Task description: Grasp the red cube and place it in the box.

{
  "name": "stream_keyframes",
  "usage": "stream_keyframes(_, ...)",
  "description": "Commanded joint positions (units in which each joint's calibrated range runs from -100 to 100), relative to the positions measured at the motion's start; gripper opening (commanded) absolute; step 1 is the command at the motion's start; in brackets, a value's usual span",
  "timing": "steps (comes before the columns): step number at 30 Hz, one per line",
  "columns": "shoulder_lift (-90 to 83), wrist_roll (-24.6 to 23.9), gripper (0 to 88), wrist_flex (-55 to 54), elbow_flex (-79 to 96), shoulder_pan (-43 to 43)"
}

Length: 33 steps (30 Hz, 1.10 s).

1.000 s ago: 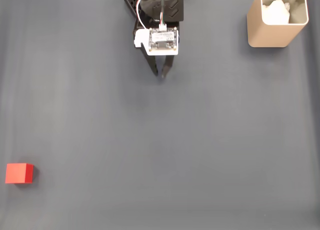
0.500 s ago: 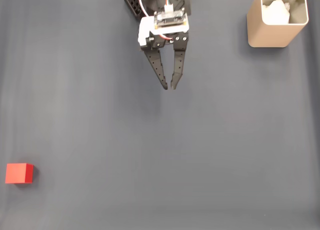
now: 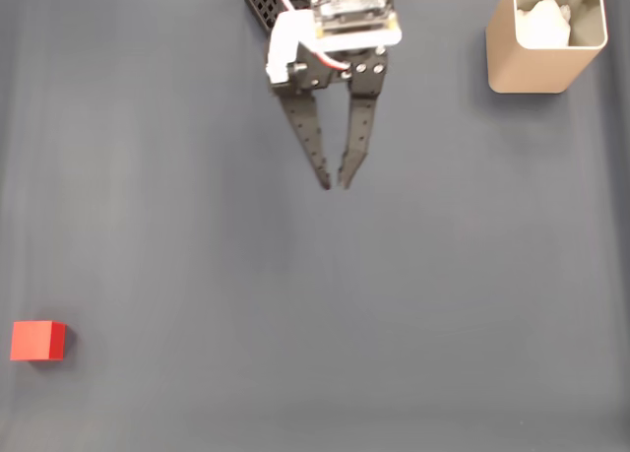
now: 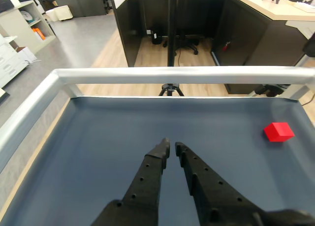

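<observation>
Up at the top centre of the fixed view, the gripper [image 3: 335, 184] points down the frame over the dark desk [image 3: 394, 304], its jaws nearly together with a slim gap at the tips and nothing between them. The red cube [image 3: 38, 341] sits at the lower left edge, the box [image 3: 536, 53] in the upper right corner. Seen from the wrist view, the gripper [image 4: 172, 147] rises from the bottom centre, and the red cube [image 4: 278, 131] lies at the right.

box [image 3: 536, 53]: top cut by frame edge | white contents: unidentifiable
</observation>
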Motion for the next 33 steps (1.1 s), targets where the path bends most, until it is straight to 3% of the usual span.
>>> stream_keyframes(1,4.1,0.8,1.3,1.0,-7.2,3.2)
stream_keyframes(24,33.4,5.1,4.4,2.8,-33.4,18.8)
stream_keyframes(33,43.3,7.0,12.7,2.8,-40.9,24.9)
